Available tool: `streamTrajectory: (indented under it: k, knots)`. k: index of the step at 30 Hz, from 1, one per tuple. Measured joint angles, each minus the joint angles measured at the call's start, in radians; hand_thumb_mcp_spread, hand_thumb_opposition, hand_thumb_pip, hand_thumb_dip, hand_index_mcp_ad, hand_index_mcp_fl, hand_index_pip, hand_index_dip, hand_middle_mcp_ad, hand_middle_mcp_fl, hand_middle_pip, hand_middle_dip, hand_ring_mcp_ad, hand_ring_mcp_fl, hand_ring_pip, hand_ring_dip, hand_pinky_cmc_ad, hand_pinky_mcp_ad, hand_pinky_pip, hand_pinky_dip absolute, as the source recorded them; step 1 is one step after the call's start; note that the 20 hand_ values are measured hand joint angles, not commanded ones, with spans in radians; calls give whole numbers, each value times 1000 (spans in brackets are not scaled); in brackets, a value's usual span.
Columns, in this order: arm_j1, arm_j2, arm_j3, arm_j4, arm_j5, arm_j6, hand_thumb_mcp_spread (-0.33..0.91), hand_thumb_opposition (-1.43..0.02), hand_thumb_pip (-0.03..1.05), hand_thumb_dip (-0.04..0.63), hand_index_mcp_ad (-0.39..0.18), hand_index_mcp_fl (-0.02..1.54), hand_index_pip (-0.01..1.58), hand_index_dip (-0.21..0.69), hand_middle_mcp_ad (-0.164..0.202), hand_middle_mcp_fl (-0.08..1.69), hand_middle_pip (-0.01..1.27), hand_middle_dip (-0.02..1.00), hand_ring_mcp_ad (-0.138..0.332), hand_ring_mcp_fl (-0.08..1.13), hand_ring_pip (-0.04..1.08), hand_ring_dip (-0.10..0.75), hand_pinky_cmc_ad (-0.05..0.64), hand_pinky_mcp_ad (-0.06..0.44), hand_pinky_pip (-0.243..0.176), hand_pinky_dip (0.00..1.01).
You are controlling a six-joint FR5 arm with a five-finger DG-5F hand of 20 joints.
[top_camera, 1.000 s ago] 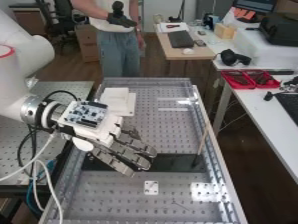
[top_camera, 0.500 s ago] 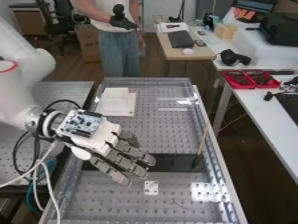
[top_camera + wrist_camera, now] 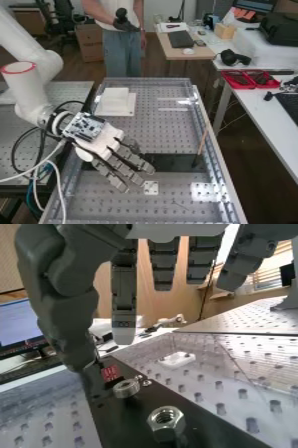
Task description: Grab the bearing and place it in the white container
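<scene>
Over the middle of the bench, the hand [image 3: 100,142] slants down with its fingers straight, above the left part of the black strip [image 3: 176,162]. In the wrist view the hand [image 3: 124,299] is open, with nothing between its fingers and thumb. The bearing [image 3: 125,388], a short silvery ring, rests on the black strip [image 3: 123,416], close to the thumb's tip and apart from the fingers. Farther along the bench, behind the hand, stands the white container [image 3: 115,99] on a flat white base.
A hexagonal metal nut [image 3: 166,419] and small metal parts [image 3: 143,380] are near the bearing, beside a red patterned piece [image 3: 111,372]. A small white plate [image 3: 151,188] lies before the strip. A thin wooden stick [image 3: 202,142] leans by the bench's right rail [image 3: 214,145].
In the high view the hand has moved toward the bench's near end, its fingers now pointing more steeply down the picture. The white container is less covered by it.
</scene>
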State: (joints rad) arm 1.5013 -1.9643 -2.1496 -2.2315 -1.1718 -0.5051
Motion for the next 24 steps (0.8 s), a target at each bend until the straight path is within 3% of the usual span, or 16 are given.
streamTrajectory:
  k: [6, 14, 24]
  knots:
    - [31, -36, 1, 30, 59, 26, 449, -785, 534, 227, -105, 124, 1398, 218, 91, 23, 133, 176, 164, -2, 86, 42, 312, 232, -73, 169]
    - [50, -70, -20, 124, 121, 35, 466, -791, 538, 227, -103, 122, 1410, 237, 87, 37, 136, 188, 152, -2, 91, 51, 312, 232, -70, 169]
    - [34, -76, -16, 115, 96, 24, 496, -798, 538, 253, -103, 105, 1459, 258, 82, 58, 138, 199, 143, 0, 87, 59, 312, 234, -58, 173]
